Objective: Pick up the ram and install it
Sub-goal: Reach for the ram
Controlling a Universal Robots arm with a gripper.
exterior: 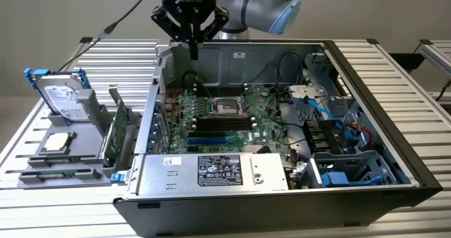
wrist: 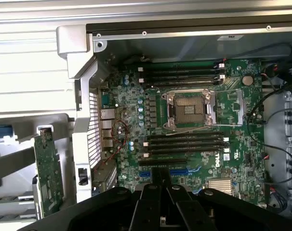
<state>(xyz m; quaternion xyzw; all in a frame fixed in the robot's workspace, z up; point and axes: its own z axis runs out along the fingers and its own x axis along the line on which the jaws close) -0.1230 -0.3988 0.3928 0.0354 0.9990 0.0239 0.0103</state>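
1. Soft, even light on the ribbed silver metal table (exterior: 105,58), brightest at the exterior view's upper left.
2. Shadows pool inside the open black computer case (exterior: 246,217), lower right.
3. Wrist view: glare whitens the table slats, while the green motherboard (wrist: 247,144) is evenly lit.

Matt metal case (exterior: 246,56), ribbed metal table (exterior: 116,58)

Robotics lab set up for computer assembly work.
An open computer case (exterior: 246,217) with its motherboard (exterior: 268,124) bare lies on a table (exterior: 120,58) of ribbed metal slats. A grey rack (exterior: 63,169) beside it holds a hard drive (exterior: 60,95) and loose parts, and a robot arm (exterior: 268,6) hangs its tool (exterior: 193,53) above.
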